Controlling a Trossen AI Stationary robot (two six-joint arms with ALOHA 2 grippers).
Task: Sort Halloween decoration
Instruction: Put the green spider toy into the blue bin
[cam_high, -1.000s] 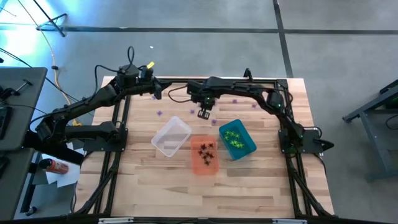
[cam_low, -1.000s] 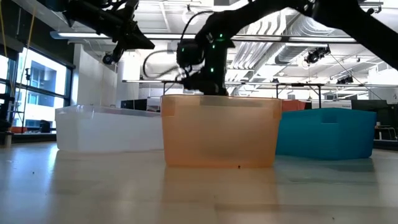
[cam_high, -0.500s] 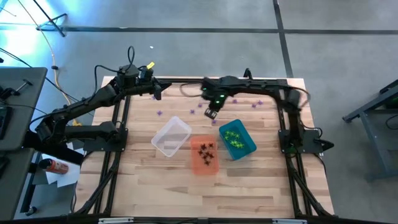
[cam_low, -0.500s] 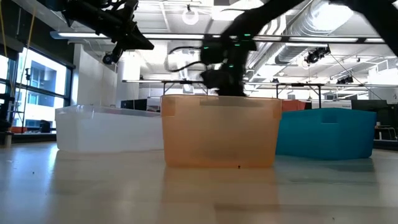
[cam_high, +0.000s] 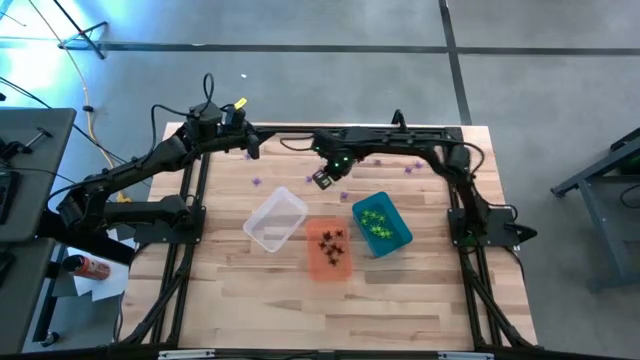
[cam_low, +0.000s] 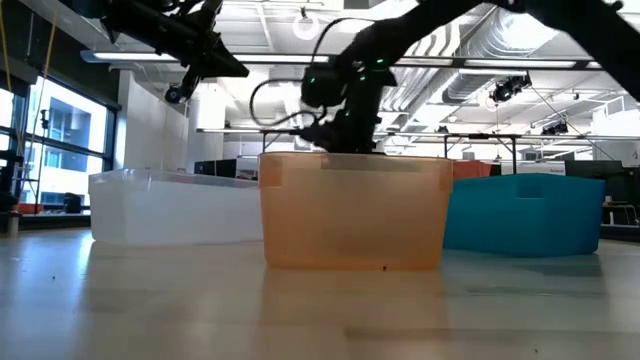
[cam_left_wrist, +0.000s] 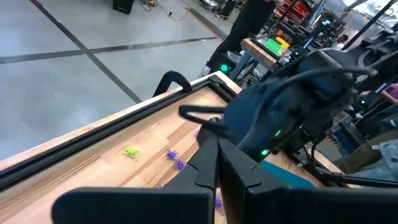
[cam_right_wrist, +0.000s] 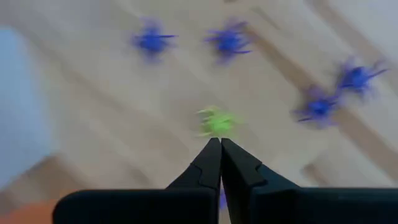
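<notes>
Just beyond the shut right end effector (cam_right_wrist: 220, 144), a green spider trinket (cam_right_wrist: 216, 122).

The left gripper (cam_left_wrist: 217, 163), its two dark jaws pressed together into a point, sits at the 6 o'clock edge above a pale wooden table (cam_left_wrist: 99, 146) edged by a black rail. On the wood at about 8 o'clock lie a small bright green spiky plastic trinket (cam_left_wrist: 130, 152) and, just beside it, two small purple spiky trinkets (cam_left_wrist: 175, 159). The bulky dark right arm (cam_left_wrist: 292, 106), showing a green light, fills 3 o'clock, with grey floor (cam_left_wrist: 74, 37) at 10 o'clock.
</notes>
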